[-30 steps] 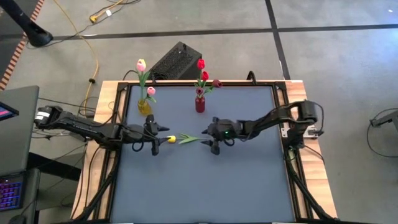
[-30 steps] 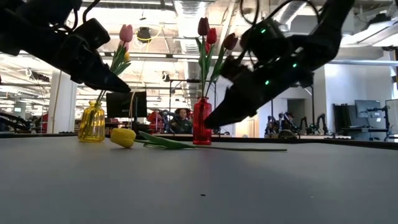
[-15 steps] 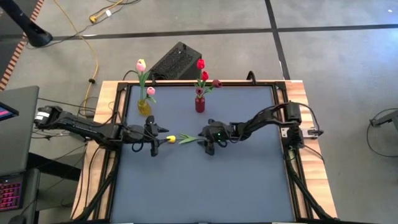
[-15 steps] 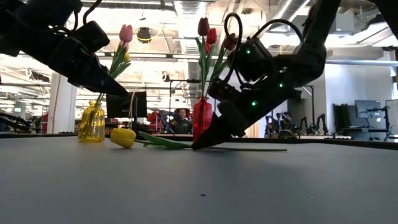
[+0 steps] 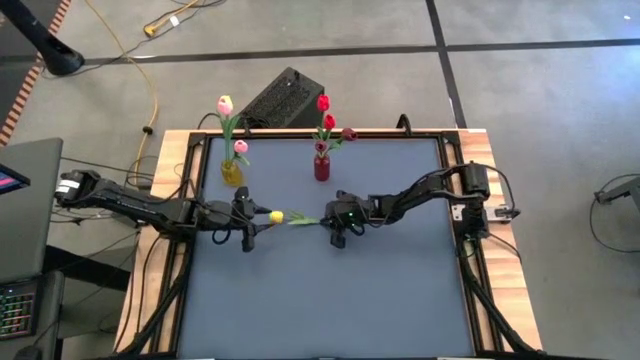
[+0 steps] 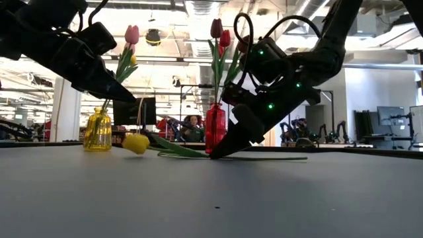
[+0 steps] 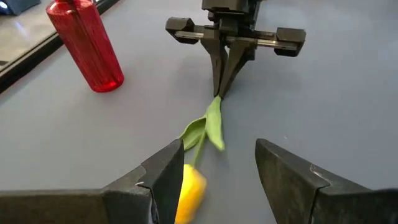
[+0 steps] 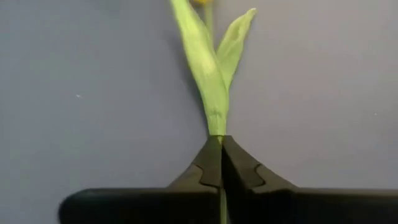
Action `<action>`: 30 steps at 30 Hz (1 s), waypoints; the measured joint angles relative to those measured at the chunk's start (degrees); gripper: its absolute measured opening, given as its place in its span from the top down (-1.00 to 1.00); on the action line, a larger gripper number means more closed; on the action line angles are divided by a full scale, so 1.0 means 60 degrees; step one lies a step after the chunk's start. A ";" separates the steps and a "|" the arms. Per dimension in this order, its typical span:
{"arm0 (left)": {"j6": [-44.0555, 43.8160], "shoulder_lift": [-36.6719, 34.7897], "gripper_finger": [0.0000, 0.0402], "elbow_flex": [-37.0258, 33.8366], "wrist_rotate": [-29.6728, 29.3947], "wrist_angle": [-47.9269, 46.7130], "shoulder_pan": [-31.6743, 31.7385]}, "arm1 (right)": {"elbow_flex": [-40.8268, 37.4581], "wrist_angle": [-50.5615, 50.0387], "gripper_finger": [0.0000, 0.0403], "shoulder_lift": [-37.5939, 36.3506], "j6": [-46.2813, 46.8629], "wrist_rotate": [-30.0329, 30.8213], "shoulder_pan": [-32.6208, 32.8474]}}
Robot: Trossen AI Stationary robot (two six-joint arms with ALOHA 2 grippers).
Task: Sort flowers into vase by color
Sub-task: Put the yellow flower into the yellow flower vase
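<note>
The right gripper (image 5: 330, 222) is clenched on the stem of the yellow tulip (image 5: 290, 218), just below the leaves, with the fingertips down at the table (image 5: 330, 300). In the right wrist view the stem is seen pinched between the closed fingers (image 8: 211, 165), the leaves spreading just beyond them. The tulip lies near the middle of the table, its yellow head pointing left and raised slightly off the surface, just beside the left gripper (image 5: 262, 215), which is held open and empty, with the head almost between its fingers (image 7: 171, 168).

The yellow vase (image 5: 232, 172), already holding pink tulips, stands at the far left; the red vase (image 5: 321, 166), with red and maroon tulips, stands far centre, just behind the right gripper.

Several risks are judged from here. The stem is thin and could slip or twist in the pinch when lifted, so the head might droop or swing. The head could be caught on the left gripper's open fingers if the lift is not clear of them. The red vase could be knocked, since it is close behind.
</note>
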 joint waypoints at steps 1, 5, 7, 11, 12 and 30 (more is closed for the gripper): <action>0.0002 0.0000 0.07 0.0000 0.0021 0.0000 0.0000 | 0.0000 -0.0011 0.90 0.0000 0.0002 -0.0035 0.0000; 0.0002 0.0000 0.07 0.0000 0.0026 -0.0023 0.0000 | -0.0021 -0.0094 0.90 -0.0158 0.0001 -0.0300 -0.0004; 0.0006 0.0000 0.07 0.0000 0.0029 -0.0125 0.0000 | -0.0045 -0.0315 0.90 -0.0394 0.0062 -0.0436 0.0000; 0.0006 0.0000 0.07 0.0000 0.0026 -0.0230 0.0000 | -0.0087 -0.0944 0.90 -0.0968 0.0139 -0.0619 0.0092; 0.0006 0.0000 0.07 0.0000 0.0026 -0.0226 0.0000 | -0.0109 -0.1186 0.90 -0.1133 0.0136 -0.0646 0.0143; 0.0439 0.0000 0.07 0.0000 0.0264 -0.0129 0.0000 | 0.0431 -0.2837 -0.13 -0.1803 0.0565 -0.0690 0.1082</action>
